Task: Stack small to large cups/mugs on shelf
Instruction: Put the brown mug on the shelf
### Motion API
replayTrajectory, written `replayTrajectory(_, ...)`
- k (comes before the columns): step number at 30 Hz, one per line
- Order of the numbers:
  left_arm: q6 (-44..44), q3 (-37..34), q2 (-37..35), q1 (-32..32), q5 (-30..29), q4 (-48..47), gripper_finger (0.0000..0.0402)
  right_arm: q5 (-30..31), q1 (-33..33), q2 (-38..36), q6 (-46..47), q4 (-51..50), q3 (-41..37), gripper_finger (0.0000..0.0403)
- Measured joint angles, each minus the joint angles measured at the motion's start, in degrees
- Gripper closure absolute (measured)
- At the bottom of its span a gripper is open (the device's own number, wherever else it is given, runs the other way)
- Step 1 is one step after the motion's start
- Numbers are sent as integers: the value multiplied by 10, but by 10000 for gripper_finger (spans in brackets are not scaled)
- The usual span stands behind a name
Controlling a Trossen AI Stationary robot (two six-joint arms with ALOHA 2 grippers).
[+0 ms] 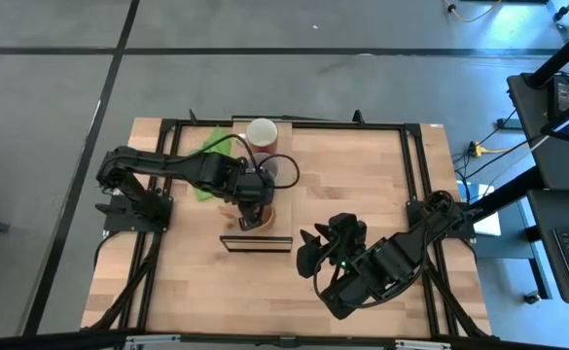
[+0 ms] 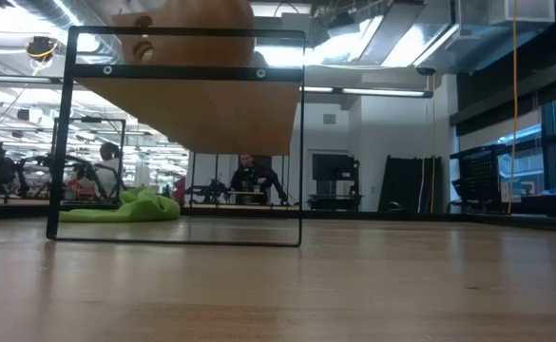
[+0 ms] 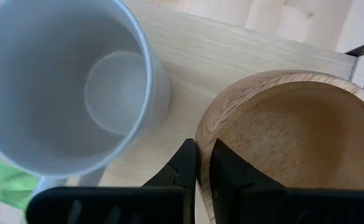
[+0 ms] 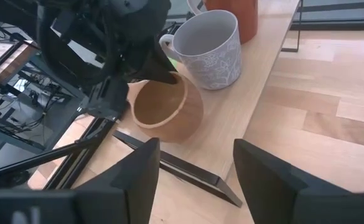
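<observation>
The shelf is a light-wood plank on a black frame, reaching from mid-table toward the far edge. On it stand the red mug at the far end and the grey mug beside it, each on its base. The brown wooden cup is at the shelf's near end, with my left gripper shut on it. My right gripper hangs open to the right of the shelf's near end, above the table and facing the cups, with nothing between its fingers. My left gripper pinches the wooden cup's rim, on the side facing the grey mug. One finger is inside the bowl and the other outside. The fingers come steeply from above. The cup's mouth tips slightly; I cannot tell whether its base touches the shelf.
A green cloth lies on the table left of the shelf. Black rails frame the table top. In the low view the shelf shows from below on its black frame, with bare wood table right of it.
</observation>
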Motion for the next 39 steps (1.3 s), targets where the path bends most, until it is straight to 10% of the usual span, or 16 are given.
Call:
replayTrajectory(28,3,-10,4,12,23,39,386,-2,0,0,-17,0,0,197)
replayTrajectory(39,3,-10,4,12,17,41,330,-17,0,1,-19,0,0,197)
